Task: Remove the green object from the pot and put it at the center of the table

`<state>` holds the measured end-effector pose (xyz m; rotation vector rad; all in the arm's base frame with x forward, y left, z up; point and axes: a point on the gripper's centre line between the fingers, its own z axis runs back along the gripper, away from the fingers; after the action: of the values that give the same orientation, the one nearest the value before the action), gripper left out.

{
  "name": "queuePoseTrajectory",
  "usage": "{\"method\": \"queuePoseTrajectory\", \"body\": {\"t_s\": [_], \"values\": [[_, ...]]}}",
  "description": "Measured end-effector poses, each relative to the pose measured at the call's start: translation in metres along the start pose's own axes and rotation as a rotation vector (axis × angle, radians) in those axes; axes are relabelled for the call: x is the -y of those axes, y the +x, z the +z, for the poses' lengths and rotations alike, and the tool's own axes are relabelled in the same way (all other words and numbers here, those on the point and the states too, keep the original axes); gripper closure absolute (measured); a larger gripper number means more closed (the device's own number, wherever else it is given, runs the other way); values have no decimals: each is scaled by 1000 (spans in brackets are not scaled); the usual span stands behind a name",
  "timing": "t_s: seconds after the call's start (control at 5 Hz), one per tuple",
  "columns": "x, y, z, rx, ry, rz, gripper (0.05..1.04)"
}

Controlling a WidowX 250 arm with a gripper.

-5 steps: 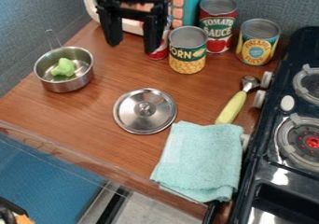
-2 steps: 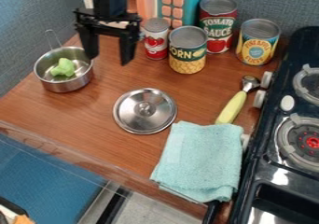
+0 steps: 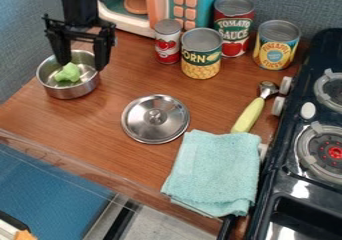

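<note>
At the upper left my gripper (image 3: pixel 83 66) hangs open over the pot, its two fingers apart with nothing between them. Inside the small metal pot (image 3: pixel 75 92) lies the green object (image 3: pixel 68 73), a light green lump resting on the bottom, just below and left of the fingertips. The pot stands on the left part of the brown wooden table (image 3: pixel 100 119). Part of the pot's back rim and its handle are hidden behind the gripper.
A metal lid (image 3: pixel 155 119) lies mid-table, with a teal towel (image 3: pixel 217 171) in front. Cans, including a corn can (image 3: pixel 201 54), stand at the back near a toy microwave (image 3: pixel 190 6). A yellow-handled scoop (image 3: pixel 249 115) lies beside the stove (image 3: pixel 294 179).
My gripper has moved left and slightly down, from in front of the cans to over the pot. It has stayed open, and the green object has not moved.
</note>
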<state>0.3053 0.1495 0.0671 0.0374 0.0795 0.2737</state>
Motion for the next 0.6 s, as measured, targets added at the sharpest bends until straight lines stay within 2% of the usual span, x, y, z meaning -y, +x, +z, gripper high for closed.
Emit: {"method": "queuePoseTrajectory", "body": {"t_s": [0.4, 0.6], "values": [[-24, 1, -16, -30, 6, 60, 83], [-39, 6, -12, -16, 5, 110, 83]]}}
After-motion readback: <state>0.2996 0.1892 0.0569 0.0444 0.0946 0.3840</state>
